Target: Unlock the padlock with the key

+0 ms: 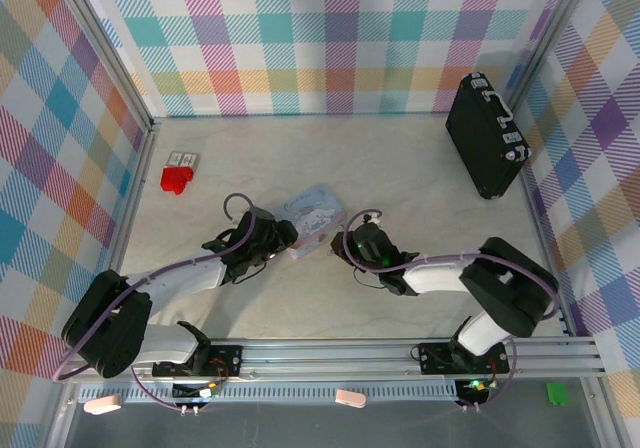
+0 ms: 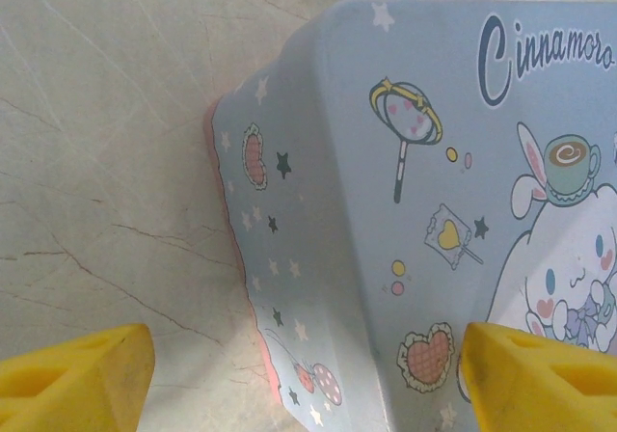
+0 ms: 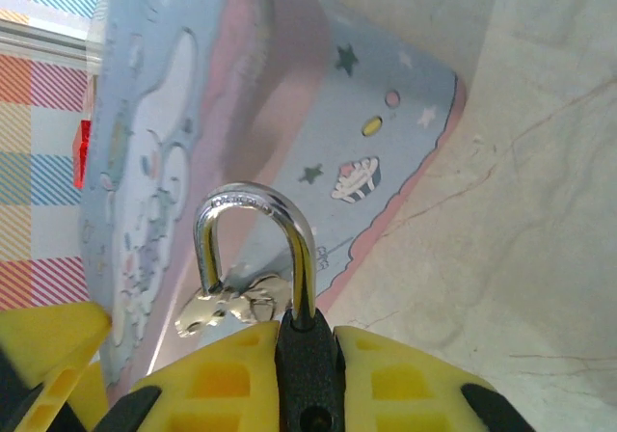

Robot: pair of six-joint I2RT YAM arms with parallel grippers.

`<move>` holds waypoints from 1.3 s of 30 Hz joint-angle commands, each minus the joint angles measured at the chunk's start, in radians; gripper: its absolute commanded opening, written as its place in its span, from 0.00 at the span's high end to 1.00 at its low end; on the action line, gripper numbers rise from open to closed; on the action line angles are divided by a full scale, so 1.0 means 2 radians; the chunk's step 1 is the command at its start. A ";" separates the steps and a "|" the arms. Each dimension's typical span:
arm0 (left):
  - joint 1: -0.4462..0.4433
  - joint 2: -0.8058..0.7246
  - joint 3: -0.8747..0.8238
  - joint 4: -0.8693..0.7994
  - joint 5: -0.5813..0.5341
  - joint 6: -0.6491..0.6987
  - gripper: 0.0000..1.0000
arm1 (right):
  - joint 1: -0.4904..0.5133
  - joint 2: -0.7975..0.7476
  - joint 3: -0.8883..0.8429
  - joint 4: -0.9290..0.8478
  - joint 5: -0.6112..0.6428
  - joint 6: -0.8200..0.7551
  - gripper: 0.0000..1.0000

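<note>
My right gripper (image 3: 307, 340) is shut on the dark body of the padlock (image 3: 308, 374), its yellow fingers (image 3: 212, 379) pressed on both sides. The chrome shackle (image 3: 253, 199) stands up from the body. It is free of a silvery latch piece (image 3: 231, 302) on the pastel blue cartoon tin (image 3: 289, 104), and the foot of its left leg shows in front of that piece. My left gripper (image 2: 308, 384) is open, its yellow fingers (image 2: 77, 379) straddling the tin's corner (image 2: 318, 210) without touching it. From above, both grippers (image 1: 275, 238) (image 1: 350, 243) flank the tin (image 1: 315, 211). The key is hidden.
A large black case (image 1: 485, 133) stands at the back right. At the back left, a red block (image 1: 177, 178) lies beside a small pale object (image 1: 183, 158). Metal frame rails (image 1: 400, 348) and checked walls (image 1: 60, 148) enclose the table (image 1: 400, 168).
</note>
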 commanded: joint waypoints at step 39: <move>0.111 0.249 0.267 -0.175 0.039 0.169 0.14 | -0.107 -0.219 0.046 -0.436 -0.064 -0.325 1.00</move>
